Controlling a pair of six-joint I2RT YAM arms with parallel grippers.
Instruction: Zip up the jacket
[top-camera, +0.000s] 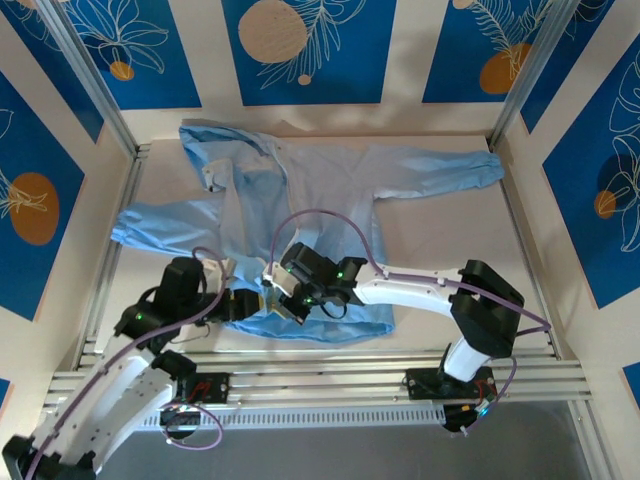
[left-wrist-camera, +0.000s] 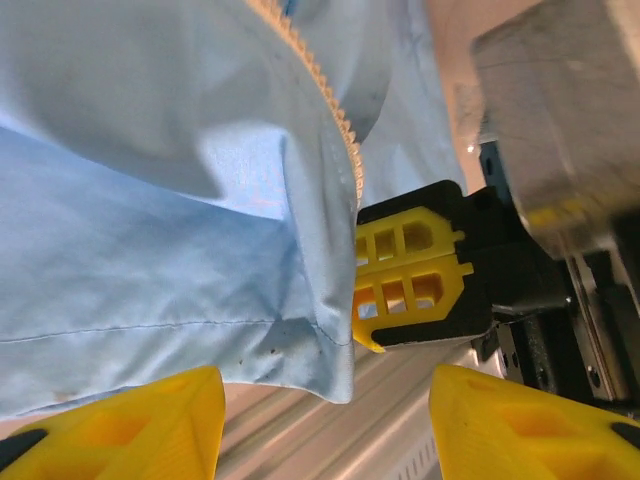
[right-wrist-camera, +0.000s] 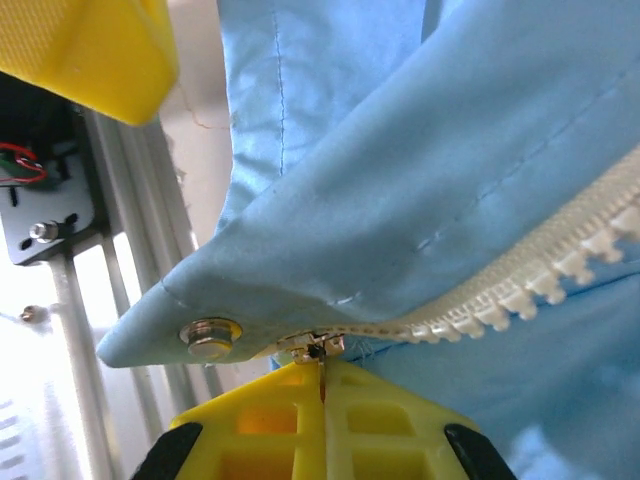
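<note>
The light-blue jacket (top-camera: 330, 200) lies spread across the table, hood at the back left and sleeves out to both sides. Both grippers meet at its near hem. My right gripper (right-wrist-camera: 325, 385) is shut on the small metal zipper pull (right-wrist-camera: 318, 348) at the bottom end of the whitish zipper teeth (right-wrist-camera: 530, 290), beside a metal snap button (right-wrist-camera: 208, 335). My left gripper (left-wrist-camera: 325, 405) is open; the jacket's hem corner (left-wrist-camera: 300, 360) hangs just above the gap between its yellow fingers (left-wrist-camera: 120, 430), held by neither. The right gripper's yellow fingers (left-wrist-camera: 405, 275) sit close behind that corner.
Aluminium rails (top-camera: 330, 385) run along the near table edge under both grippers. Metal frame posts (top-camera: 100, 110) and blue patterned wall panels (top-camera: 310, 45) close in the sides and back. Bare white tabletop (top-camera: 450, 230) lies right of the jacket's body.
</note>
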